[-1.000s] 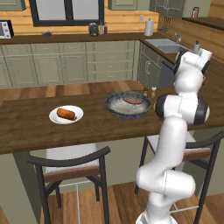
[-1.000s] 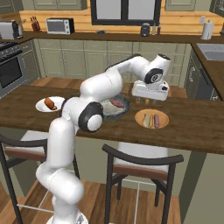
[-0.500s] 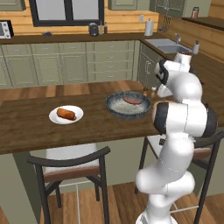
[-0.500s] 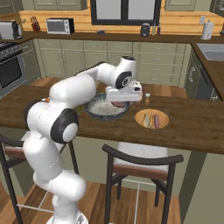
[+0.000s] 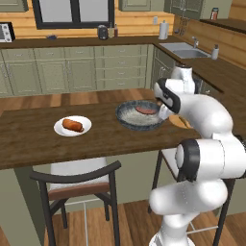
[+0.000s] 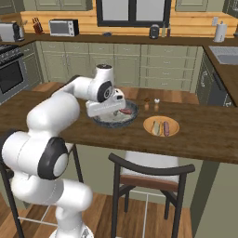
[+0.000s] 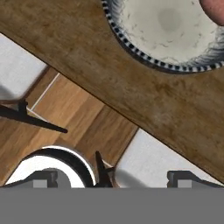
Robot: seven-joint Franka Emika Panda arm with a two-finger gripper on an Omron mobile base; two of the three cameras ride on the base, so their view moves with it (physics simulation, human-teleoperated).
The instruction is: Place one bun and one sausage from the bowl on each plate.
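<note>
Landmark: the bowl (image 5: 139,116), dark-rimmed with a pale speckled inside, on the wooden counter (image 5: 38,139).

One sausage (image 5: 145,110) lies inside the bowl, toward its far right side; in the hand view it shows as a red-brown edge (image 7: 214,11) at the top right corner, over the bowl's inside (image 7: 166,30).

White plate (image 5: 72,126): well left of the bowl, carrying a bun (image 5: 73,124).

Orange-tan plate (image 6: 161,126): just right of the bowl, apart from it, carrying one bun (image 6: 156,128) and one sausage (image 6: 166,128) side by side.

Gripper (image 6: 103,109): short of the bowl's near rim, over the counter edge. Jaws spread wide, nothing between them; fingertips (image 7: 43,178) show at the bottom of the hand view.

Salt and pepper shakers (image 6: 151,104): behind the orange-tan plate, right of the bowl.
</note>
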